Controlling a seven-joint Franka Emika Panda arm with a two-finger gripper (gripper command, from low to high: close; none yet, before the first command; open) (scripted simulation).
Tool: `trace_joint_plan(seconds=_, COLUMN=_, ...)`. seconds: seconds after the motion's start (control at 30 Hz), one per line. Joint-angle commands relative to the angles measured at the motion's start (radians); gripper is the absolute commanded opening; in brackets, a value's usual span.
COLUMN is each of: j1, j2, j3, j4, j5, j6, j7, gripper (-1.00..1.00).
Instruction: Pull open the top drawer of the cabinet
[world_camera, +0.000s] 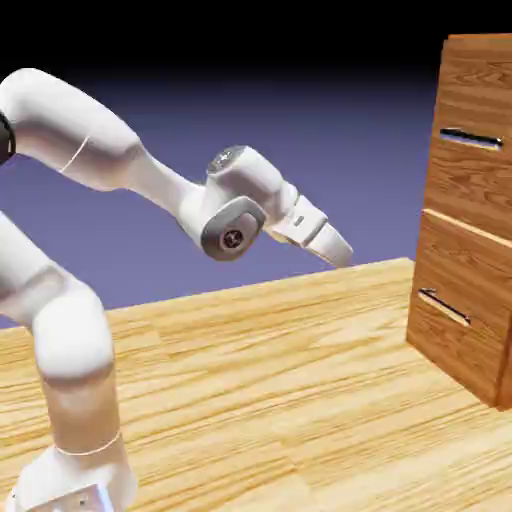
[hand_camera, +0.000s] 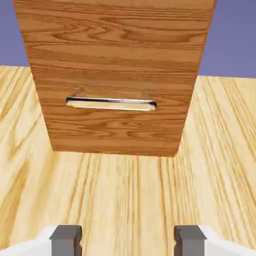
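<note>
My claw (hand_camera: 128, 241) is standing spread, holding nothing, well apart from the cabinet (world_camera: 465, 200). The top drawer (world_camera: 470, 180) is sitting closed, above the lower drawer (world_camera: 460, 292), at the exterior view's right. Progress: no pulling done. Outstanding: I am still needing to rise, reach the upper handle (world_camera: 471, 139), grip it and draw back over the surface (world_camera: 260, 380).

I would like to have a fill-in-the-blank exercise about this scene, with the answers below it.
1. In the exterior view, the cabinet stands on the picture's ____ side.
2. The top drawer is at this moment fully ____.
3. Between the fingertips of the claw there is ____.
4. The lower drawer's handle is mounted above the wooden ____ surface.

Missing words: right; closed; nothing; table
</note>
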Motion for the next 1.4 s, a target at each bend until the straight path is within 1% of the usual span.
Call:
trace_joint_plan(seconds=0.0, j1=0.026, j2=-0.011, j3=-0.014, j4=0.013, j5=-0.032, j6=-0.009, j7=-0.044, gripper=0.0)
trace_joint_plan(seconds=1.37, j1=1.076, j2=-0.473, j3=-0.606, j4=0.535, j5=-1.351, j6=-0.377, j7=-1.827, gripper=0.0)
